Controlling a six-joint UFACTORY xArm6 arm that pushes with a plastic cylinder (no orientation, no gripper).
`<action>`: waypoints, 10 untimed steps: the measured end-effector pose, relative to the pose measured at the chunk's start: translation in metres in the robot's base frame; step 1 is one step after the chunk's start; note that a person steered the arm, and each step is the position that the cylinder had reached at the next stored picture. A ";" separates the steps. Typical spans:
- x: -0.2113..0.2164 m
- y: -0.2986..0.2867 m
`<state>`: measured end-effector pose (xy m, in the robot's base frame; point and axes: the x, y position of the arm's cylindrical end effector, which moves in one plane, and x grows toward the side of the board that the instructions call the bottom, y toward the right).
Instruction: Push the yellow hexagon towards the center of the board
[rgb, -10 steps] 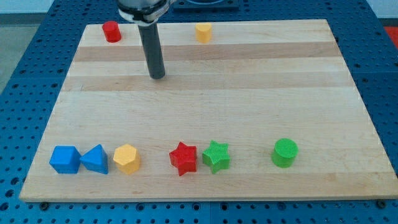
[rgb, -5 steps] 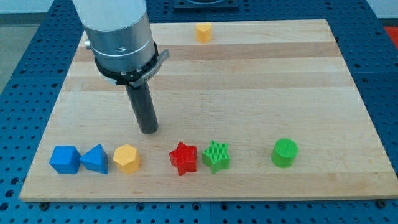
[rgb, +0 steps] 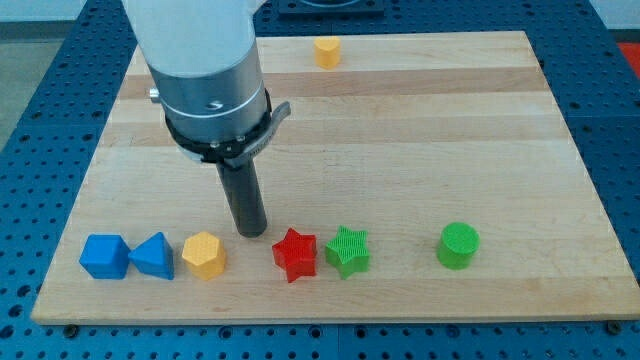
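Note:
The yellow hexagon (rgb: 204, 254) sits near the view's bottom left of the wooden board (rgb: 400, 150). My tip (rgb: 251, 232) rests on the board just up and to the right of it, between it and the red star (rgb: 295, 254), touching neither. The arm's grey body hides the board's upper left part.
A blue cube (rgb: 105, 256) and a blue triangular block (rgb: 153, 256) stand left of the hexagon. A green star (rgb: 347, 250) and a green cylinder (rgb: 459, 245) stand right of the red star. A small yellow block (rgb: 326, 51) sits at the view's top.
My tip has moved from the board's upper left down toward the view's bottom, ending close to the yellow hexagon. The arm now hides the red block at the top left. No block has moved.

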<state>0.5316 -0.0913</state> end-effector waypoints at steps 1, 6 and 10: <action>0.012 0.000; 0.083 -0.041; 0.041 -0.044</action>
<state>0.5730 -0.1354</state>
